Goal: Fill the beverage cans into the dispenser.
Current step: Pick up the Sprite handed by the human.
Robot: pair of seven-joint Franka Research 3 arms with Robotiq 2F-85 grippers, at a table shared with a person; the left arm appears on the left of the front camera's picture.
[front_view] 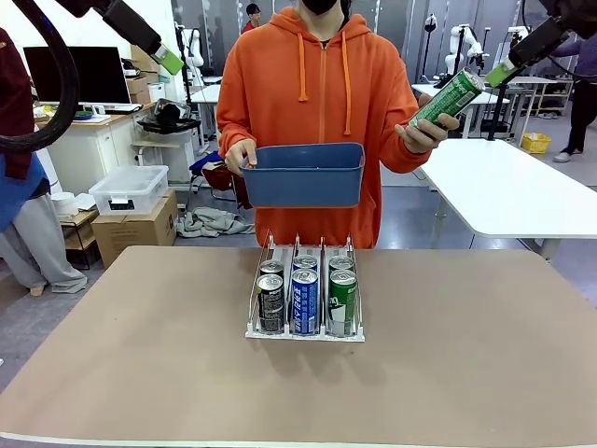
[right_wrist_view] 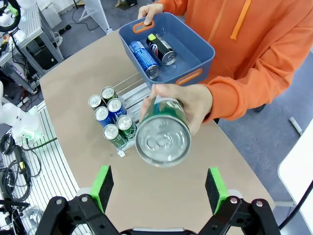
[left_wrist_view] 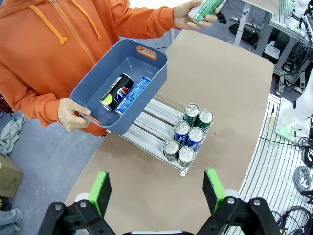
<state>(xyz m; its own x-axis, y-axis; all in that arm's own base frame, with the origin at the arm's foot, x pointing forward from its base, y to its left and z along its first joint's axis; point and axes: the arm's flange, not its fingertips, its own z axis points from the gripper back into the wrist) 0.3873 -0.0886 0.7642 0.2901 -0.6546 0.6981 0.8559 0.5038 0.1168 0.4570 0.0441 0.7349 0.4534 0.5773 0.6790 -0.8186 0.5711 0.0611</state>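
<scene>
Left end effector [left_wrist_view: 157,188], right end effector [right_wrist_view: 159,185] gape empty; wrist views reveal two cans [left_wrist_view: 117,90] inside bin [left_wrist_view: 146,98].

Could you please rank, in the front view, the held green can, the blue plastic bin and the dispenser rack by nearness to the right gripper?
1. Slim green drink can, in the person's raised hand, right beside the right gripper.
2. Blue rectangular plastic bin, held before the person's chest, centre.
3. Clear-and-white wire-lane dispenser, down on the table.
</scene>
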